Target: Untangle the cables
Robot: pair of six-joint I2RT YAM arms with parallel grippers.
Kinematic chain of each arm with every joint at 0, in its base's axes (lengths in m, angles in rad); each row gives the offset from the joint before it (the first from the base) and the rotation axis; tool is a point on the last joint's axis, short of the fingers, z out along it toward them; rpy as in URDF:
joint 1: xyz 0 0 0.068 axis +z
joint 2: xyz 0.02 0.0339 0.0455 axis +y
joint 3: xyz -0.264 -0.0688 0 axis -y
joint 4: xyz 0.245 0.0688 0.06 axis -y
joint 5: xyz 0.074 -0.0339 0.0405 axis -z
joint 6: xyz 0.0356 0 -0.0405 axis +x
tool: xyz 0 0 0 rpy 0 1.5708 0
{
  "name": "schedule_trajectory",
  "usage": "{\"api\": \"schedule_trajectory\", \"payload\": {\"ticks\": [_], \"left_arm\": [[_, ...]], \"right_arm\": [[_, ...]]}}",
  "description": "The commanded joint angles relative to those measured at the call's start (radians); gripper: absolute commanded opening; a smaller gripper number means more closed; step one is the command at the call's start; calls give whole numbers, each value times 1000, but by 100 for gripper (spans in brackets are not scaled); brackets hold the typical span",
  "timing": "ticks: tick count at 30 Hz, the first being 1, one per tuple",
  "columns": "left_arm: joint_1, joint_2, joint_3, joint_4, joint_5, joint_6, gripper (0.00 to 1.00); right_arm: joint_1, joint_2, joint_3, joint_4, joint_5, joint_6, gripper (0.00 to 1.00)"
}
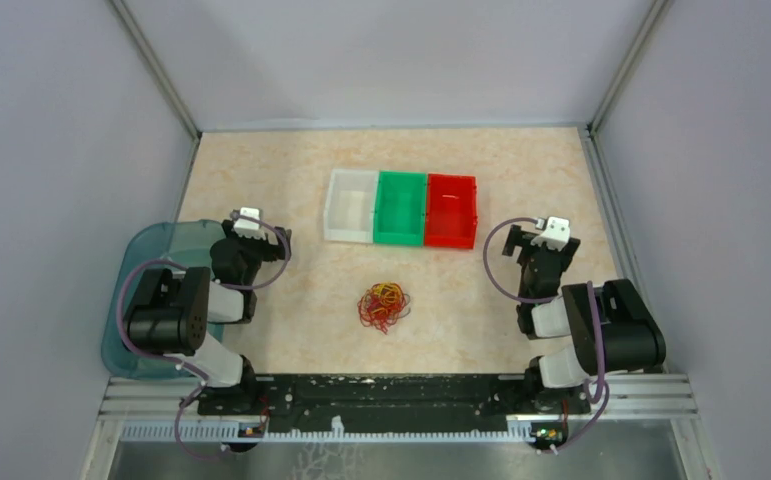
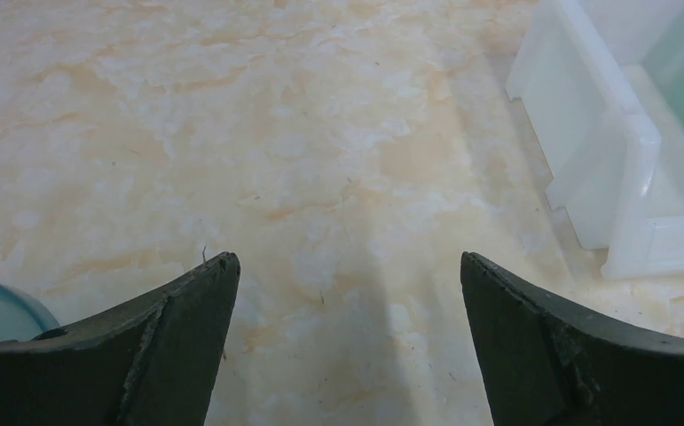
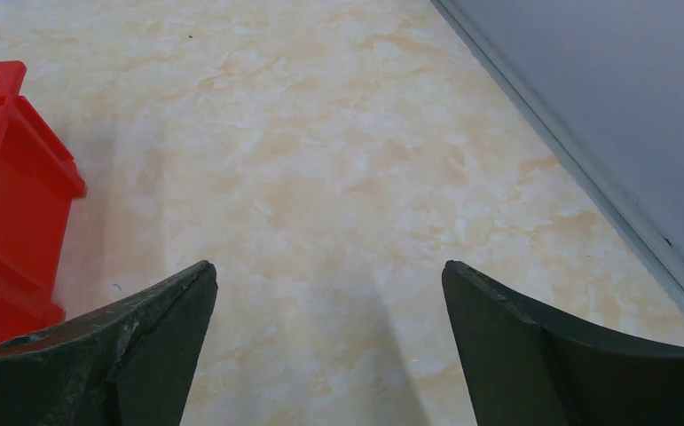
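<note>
Far on the left, a teal tub (image 1: 139, 262) sits at the edge of the table (image 1: 291, 180), partly under the left arm. The left gripper (image 2: 347, 264) hangs above bare table, its two dark fingers (image 2: 187, 311) wide apart with nothing between them. Just to its right, in the wrist view, is the corner of the white bin (image 2: 622, 177). This bin stands first in a row of three that touch side by side: white, then the green bin (image 1: 401, 208), then the red bin (image 1: 451, 210). The cables (image 1: 383, 306) lie as one small tangle of red and yellow threads, with some darker ones. They are on the table nearer to the arm bases than the green bin, between the two arms and well apart from both grippers. The right gripper (image 3: 329, 266) is also fully open and holds nothing; the red bin is at its left, the grey wall (image 3: 604, 89) at its right.
</note>
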Motion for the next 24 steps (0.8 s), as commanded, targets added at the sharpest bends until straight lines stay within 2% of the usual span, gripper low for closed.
{"api": "schedule_trajectory", "payload": {"ticks": [1, 11, 13, 15, 17, 19, 22, 23, 24], "left_arm": [[-6, 0, 1, 27, 0, 6, 100], [-8, -2, 0, 28, -2, 5, 100], [-6, -14, -2, 37, 1, -4, 100], [-6, -70, 59, -151, 11, 3, 100], [-5, -129, 195, -433, 53, 38, 100], [-3, -163, 305, -646, 103, 73, 100], [3, -194, 442, -907, 177, 96, 100], [5, -204, 482, -970, 195, 94, 100], [5, -212, 518, -1036, 219, 99, 100]], "right_arm": [[-5, 3, 32, 38, -5, 10, 99], [-11, -8, 34, 32, 18, 19, 99], [-7, -67, 46, -45, 16, 18, 99], [5, -141, 101, -205, 100, 38, 99], [5, -252, 150, -362, 135, 66, 99], [6, -341, 190, -497, 149, 112, 99], [5, -439, 236, -604, 88, 103, 99], [4, -463, 247, -624, 80, 128, 99], [4, -482, 260, -675, 115, 220, 99]]}}
